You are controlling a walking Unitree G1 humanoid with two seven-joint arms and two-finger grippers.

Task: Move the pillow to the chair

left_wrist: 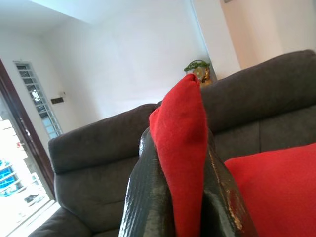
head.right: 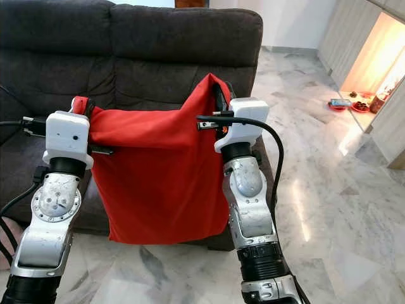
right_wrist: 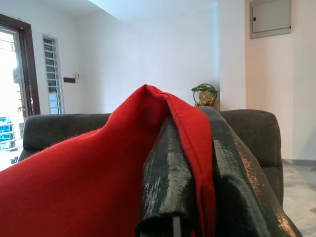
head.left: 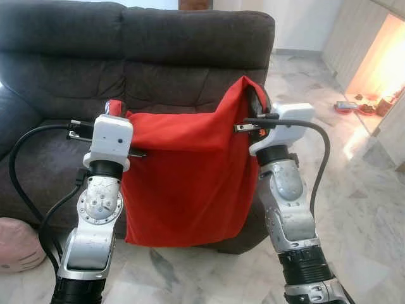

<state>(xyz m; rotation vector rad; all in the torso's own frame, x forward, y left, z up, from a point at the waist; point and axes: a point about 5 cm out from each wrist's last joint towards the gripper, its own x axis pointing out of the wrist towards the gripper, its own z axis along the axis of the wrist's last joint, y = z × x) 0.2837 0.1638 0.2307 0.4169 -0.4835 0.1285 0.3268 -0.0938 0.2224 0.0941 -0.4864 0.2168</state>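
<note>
We are looking down at a marble floor (head.left: 354, 209) carrying a dark grey sofa (head.left: 76, 69); a pink cushion (head.left: 18, 244) is lying on the floor beside the sofa's left end.
</note>
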